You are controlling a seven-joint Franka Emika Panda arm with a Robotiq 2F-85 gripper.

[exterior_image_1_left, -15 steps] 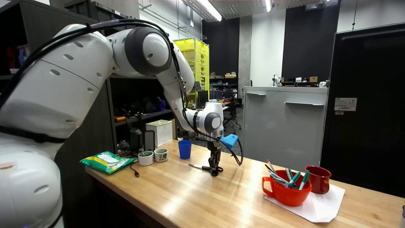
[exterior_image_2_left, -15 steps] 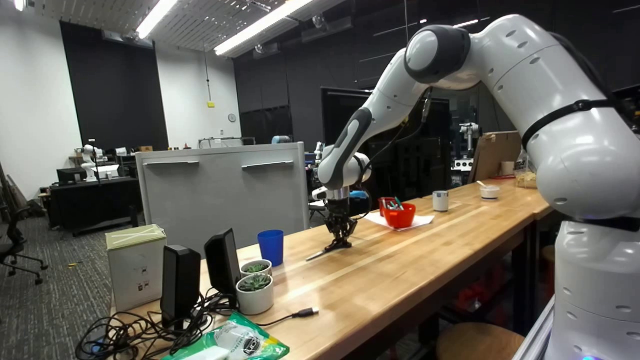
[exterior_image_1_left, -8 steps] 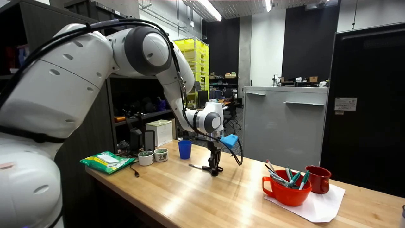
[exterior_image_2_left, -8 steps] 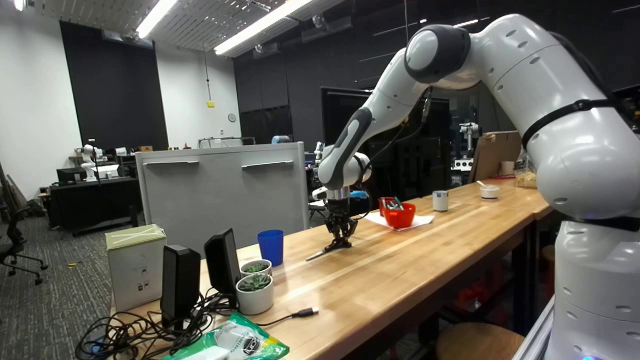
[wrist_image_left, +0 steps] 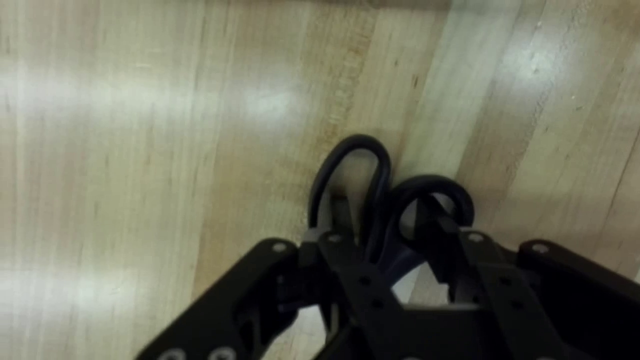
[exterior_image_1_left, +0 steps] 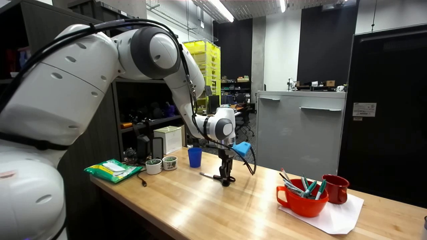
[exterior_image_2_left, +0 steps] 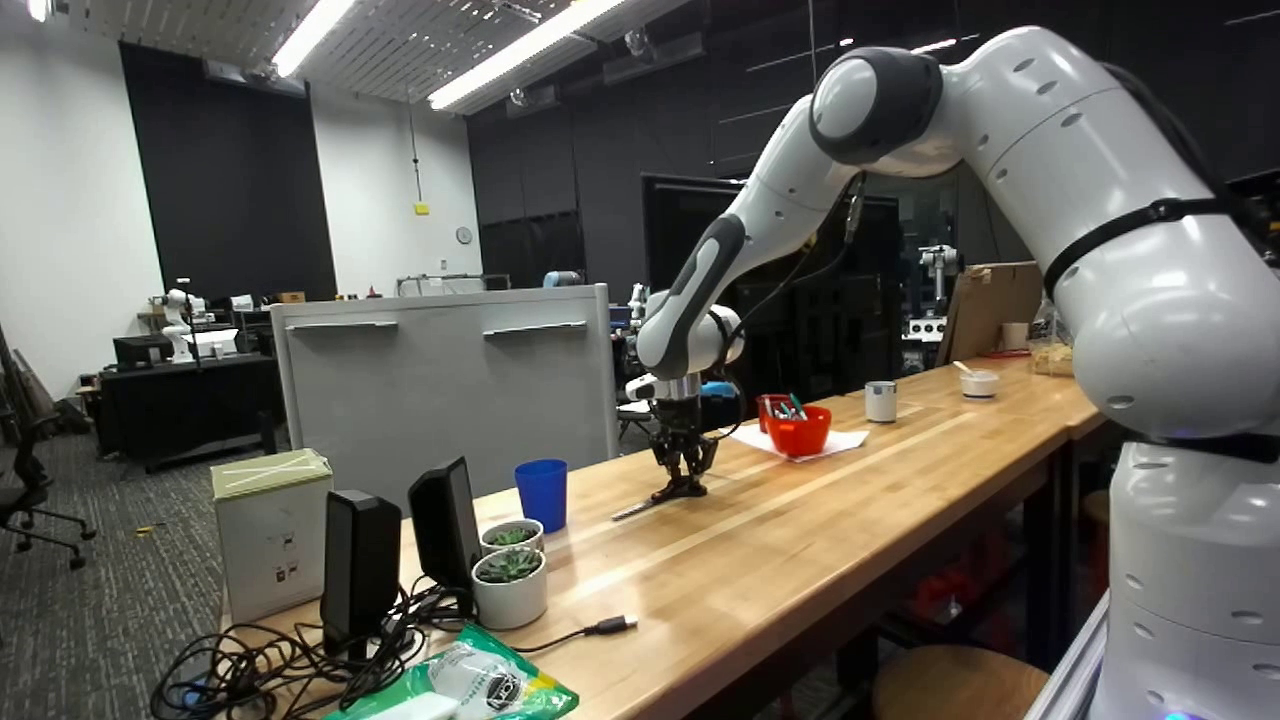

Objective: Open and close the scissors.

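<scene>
Claw points straight down, jaws spread part-way, squeezing nothing that I can make out; in the wrist view one finger stands in each loop of the scissors, with a gap to the inner side of the longer loop

These lie flat on the table, loops side by side and seemingly touching, blades a single thin strip in both exterior views; closed or nearly, too small to be sure

Reading: fingers sit in the loops so that spreading pushes these apart and drawing in brings them back; the table bears the weight, so no lift seems called for. Opening probably comes first. Likely trouble: a fingertip riding up out of its loop, or the pair swivelling instead of parting

Blue cup past the blade tips, apart from them; should leave room for the swing

Bowl and red mug well apart on the handle side, on paper perhaps meant to spare the wood; pens lean in the bowl, stored, I judge
</scene>
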